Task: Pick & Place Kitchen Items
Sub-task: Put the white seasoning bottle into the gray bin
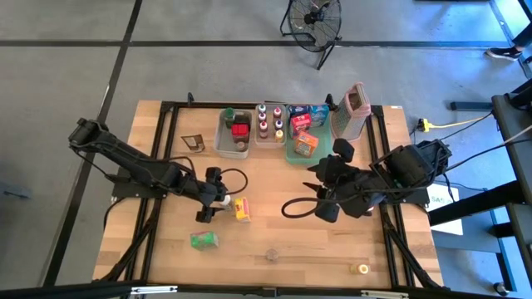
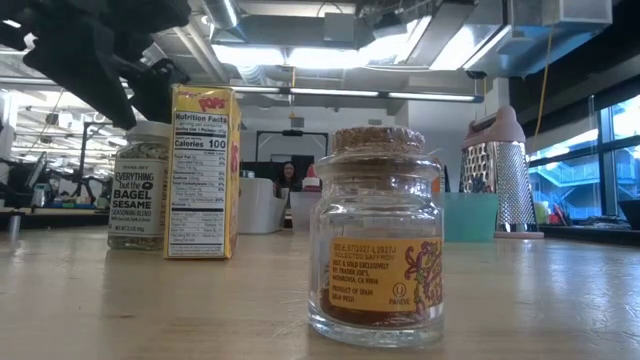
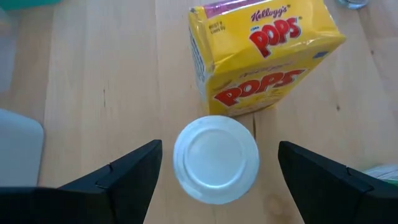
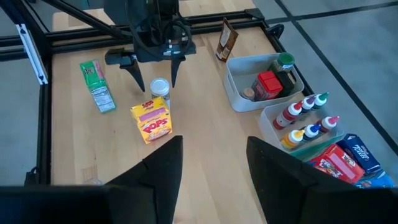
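My left gripper (image 3: 217, 168) hangs over the bagel seasoning jar (image 3: 216, 158), fingers spread wide, one on each side of the white lid and not touching it. The jar stands upright on the table (image 1: 274, 208), just beside the yellow Pops box (image 3: 264, 53). I judge the step is to grasp this jar. To do it well I go straight down, keep the lid centred btw. the fingers, and watch the finger near the box, as it could push the box over. I close on the jar body below the lid, not on the lid edge.

A green packet (image 1: 204, 240) lies flat nearer the front edge; a cork-top jar (image 2: 378, 235) stands farther right.

Containers at the back, left to right: first clear tub (image 1: 220, 141) holds a red box, a green-cap jar and some smaller item I cannot identify. Second tub (image 4: 271, 117) holds small squeeze bottles w/ red, green and blue tips. The green tray (image 1: 293, 156) holds blue and orange boxes. The grater (image 1: 352, 110) stands beside it.

My right gripper (image 4: 208, 165) waits above the table's right part, fingers apart, holding nothing.
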Controlling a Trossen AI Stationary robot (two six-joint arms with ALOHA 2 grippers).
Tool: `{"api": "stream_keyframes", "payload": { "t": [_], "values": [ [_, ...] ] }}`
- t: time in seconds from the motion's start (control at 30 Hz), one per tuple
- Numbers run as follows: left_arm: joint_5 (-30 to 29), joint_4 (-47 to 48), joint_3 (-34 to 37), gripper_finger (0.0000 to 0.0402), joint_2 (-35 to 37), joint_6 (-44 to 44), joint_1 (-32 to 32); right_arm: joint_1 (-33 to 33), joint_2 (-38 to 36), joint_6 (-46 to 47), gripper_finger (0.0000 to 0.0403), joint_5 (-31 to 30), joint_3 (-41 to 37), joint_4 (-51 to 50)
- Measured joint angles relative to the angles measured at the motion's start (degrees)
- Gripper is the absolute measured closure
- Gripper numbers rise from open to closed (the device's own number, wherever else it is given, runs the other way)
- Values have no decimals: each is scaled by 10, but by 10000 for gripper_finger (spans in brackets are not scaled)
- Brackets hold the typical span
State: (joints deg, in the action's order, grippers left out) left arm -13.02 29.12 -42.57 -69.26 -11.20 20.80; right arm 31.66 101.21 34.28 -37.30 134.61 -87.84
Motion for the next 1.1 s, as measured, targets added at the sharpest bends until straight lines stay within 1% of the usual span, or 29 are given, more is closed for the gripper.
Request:
{"api": "stream_keyframes", "payload": {
  "t": [0.33,0.67,1.1],
  "values": [
    [-13,0,0,84,-1,20,-2,0,0,0,222,0,0,8],
    [10,0,0,84,-7,26,-18,0,0,-5,223,0,0,8],
    [16,-13,0,84,-24,24,-19,0,0,-13,223,0,0,6]
  ]
}}
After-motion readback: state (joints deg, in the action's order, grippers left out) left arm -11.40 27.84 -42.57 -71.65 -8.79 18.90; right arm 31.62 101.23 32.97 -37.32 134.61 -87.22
